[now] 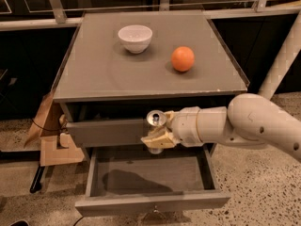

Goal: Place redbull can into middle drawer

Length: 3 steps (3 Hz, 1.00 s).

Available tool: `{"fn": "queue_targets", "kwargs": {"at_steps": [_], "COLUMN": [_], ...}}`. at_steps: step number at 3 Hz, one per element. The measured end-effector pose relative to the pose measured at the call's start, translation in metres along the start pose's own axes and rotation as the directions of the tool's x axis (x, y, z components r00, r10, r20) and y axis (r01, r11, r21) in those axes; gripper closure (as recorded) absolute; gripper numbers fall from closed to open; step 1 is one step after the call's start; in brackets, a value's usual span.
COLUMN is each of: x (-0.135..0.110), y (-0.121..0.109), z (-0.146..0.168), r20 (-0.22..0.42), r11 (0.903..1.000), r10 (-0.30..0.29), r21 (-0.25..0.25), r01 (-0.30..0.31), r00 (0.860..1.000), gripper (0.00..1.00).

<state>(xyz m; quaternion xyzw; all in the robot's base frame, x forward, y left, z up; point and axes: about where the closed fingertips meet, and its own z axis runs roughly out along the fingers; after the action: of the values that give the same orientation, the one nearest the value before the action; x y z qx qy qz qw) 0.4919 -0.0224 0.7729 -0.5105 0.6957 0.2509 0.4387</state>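
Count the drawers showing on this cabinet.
2. The upper drawer is nearly shut; the lower drawer is pulled wide open below it. The gripper holds the can above the open one. Any further drawers underneath are out of view.

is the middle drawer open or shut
Open: the middle drawer is pulled out, its inside floor showing. The gripper, shut on the redbull can, is just above it.

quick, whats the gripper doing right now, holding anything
Gripper: closed on the can, holding it upright above the open drawer.
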Motion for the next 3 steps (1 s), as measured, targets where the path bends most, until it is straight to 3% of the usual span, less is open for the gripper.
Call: {"fn": "queue_targets", "kwargs": {"at_steps": [1, 3], "x": [0.070, 0.208], "y": [-0.012, -0.016], "z": [0.018, 0.063], "r20": [-0.019, -0.028], "r11": [0.9996, 0.9960], "r10": [-0.027, 0.066], "r21": [-0.009, -0.058], "r01": [0.027, -0.068], "r00": [0.999, 0.997], "gripper": [1.00, 1.00]}}
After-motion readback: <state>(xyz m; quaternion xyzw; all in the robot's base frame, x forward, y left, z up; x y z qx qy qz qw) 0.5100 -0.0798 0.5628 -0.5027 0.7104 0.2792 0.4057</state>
